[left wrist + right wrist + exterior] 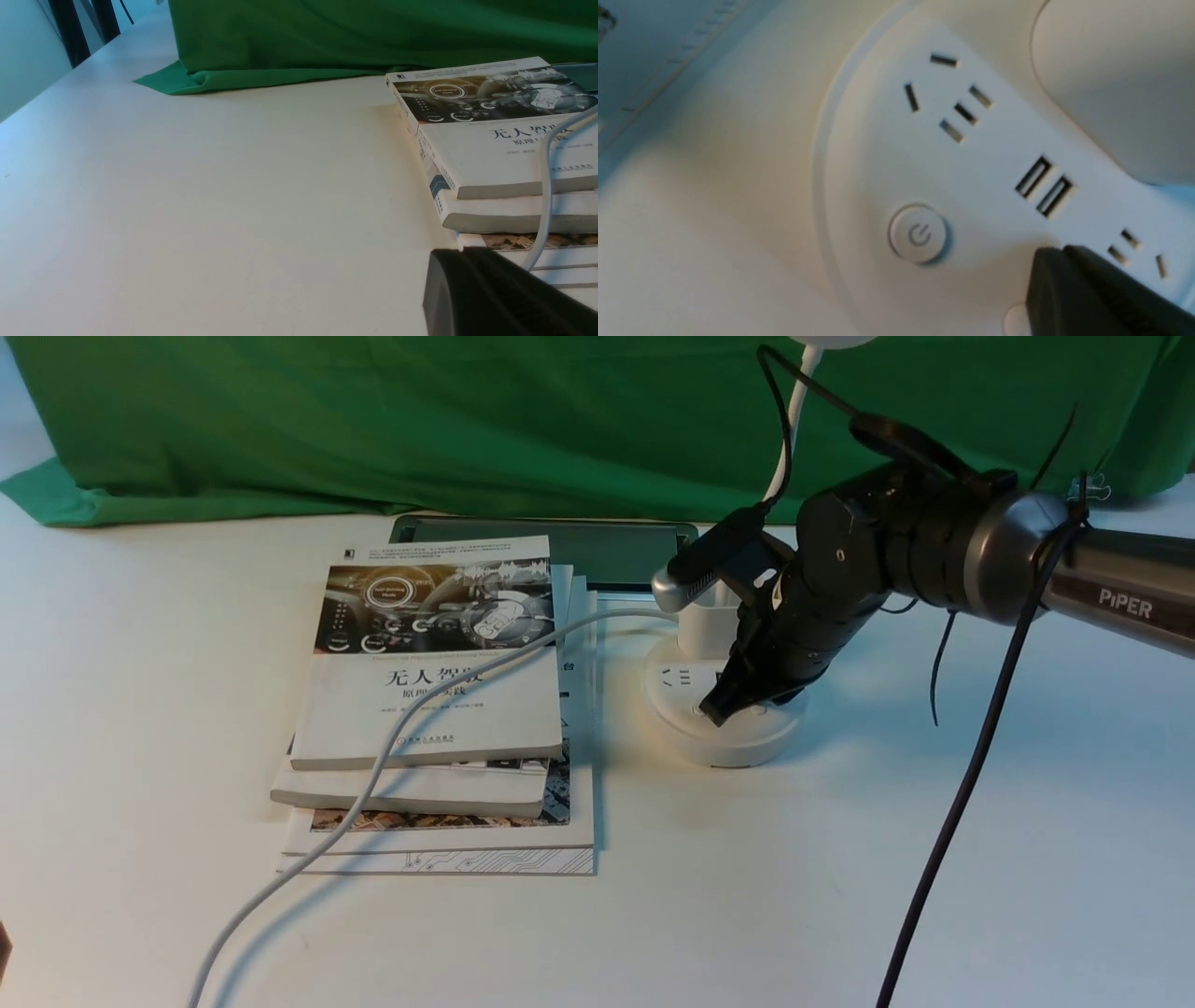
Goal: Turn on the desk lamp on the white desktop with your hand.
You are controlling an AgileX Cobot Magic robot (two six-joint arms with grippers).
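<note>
While your right gripper [717, 709] sits shut, its black tip touches the smooth round base of the desk lamp [738, 739].

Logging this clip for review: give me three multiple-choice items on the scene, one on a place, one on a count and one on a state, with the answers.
1. Where does the lamp base stand?
A. to the robot's right of the books
B. to their left
C. on top of them
2. How many USB ports show on the base?
A. one
B. two
C. four
3. The right gripper is:
A. wide open
B. shut
C. out of view
Answers:
1 A, the front view shows the base right of the stack.
2 B, two slots sit side by side in the right wrist view.
3 B, its jaws meet in one tip at the base.
</note>
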